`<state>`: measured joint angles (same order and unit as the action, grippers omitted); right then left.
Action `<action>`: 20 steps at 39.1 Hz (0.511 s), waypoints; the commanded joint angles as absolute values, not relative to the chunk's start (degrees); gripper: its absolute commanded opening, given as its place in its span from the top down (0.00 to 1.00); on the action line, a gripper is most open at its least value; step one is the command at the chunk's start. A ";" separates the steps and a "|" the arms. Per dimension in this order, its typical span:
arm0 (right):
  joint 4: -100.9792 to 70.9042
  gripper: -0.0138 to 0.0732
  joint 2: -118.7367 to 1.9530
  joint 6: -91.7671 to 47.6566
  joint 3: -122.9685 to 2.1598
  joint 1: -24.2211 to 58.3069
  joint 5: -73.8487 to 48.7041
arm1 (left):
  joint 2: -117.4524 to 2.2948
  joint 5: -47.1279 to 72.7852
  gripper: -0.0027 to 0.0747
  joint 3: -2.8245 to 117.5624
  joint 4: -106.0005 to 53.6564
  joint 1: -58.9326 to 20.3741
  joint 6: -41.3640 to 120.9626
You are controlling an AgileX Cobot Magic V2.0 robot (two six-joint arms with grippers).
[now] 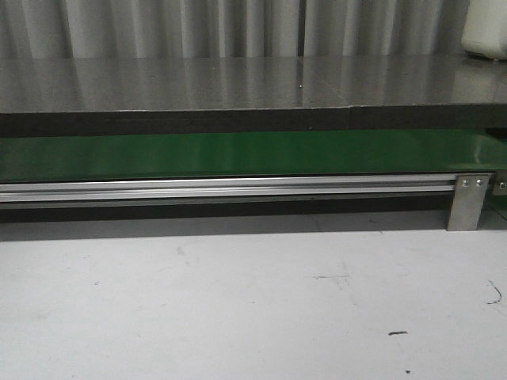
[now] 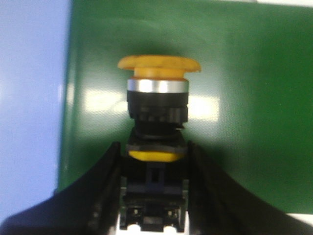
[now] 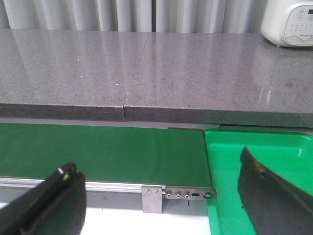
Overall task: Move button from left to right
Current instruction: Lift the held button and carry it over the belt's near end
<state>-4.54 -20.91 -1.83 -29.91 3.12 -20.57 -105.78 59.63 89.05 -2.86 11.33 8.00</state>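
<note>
The button (image 2: 157, 105) shows in the left wrist view: black boxy body with small metal screws, a silver ring and a wide yellow-orange head. My left gripper (image 2: 155, 161) is shut on its black contact block, with the head pointing away from the fingers over the green belt (image 2: 234, 98). My right gripper (image 3: 159, 196) is open and empty, its black fingers (image 3: 54, 196) spread above the belt's near edge and a green tray (image 3: 259, 161). Neither gripper nor the button shows in the front view.
The green conveyor belt (image 1: 238, 154) runs across with an aluminium rail (image 1: 222, 188) and metal bracket (image 1: 467, 202) at its front. A grey stone counter (image 1: 238, 79) lies behind. A white appliance (image 3: 288, 22) stands at the counter's far right. White tabletop (image 1: 238, 301) lies in front.
</note>
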 commanded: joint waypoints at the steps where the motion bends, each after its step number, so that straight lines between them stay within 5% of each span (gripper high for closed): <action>1: -4.24 0.10 -21.77 -1.83 -31.93 2.84 -15.62 | -103.92 56.23 0.90 89.70 -2.23 9.81 8.04; 6: -4.24 0.10 -21.77 -1.83 -31.93 2.84 -15.62 | -104.82 56.93 0.86 89.70 -3.14 9.76 8.04; 20: -4.24 0.10 -21.77 -1.83 -31.93 2.84 -15.62 | -106.35 58.67 0.31 89.82 -4.30 9.76 8.04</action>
